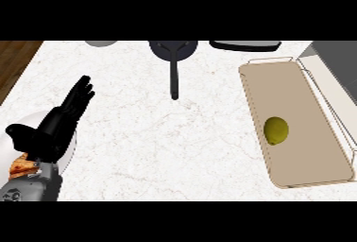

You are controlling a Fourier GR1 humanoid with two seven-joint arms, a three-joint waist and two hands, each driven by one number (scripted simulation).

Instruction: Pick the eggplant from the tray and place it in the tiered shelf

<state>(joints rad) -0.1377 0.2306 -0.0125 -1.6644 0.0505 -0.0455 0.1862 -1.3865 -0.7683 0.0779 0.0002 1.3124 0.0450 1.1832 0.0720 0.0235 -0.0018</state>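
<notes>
My left hand [59, 120] lies open at the left of the head view, fingers straight and pointing up and to the right. It hovers over a white plate [67, 158] at the left edge. An orange-brown food item [21, 165] shows on that plate beside my wrist, mostly hidden by the forearm. At the right stands the beige tiered shelf [300, 156] with a thin wire frame. An olive-green oval item [276, 130] lies on its top surface. No purple eggplant is visible. My right hand does not show.
A black pan [173, 49] sits at the back centre, its handle [174, 80] pointing toward me. A grey round object [102, 43] and a black object [245, 45] lie along the back edge. Dark wood floor [14, 56] borders the counter's left.
</notes>
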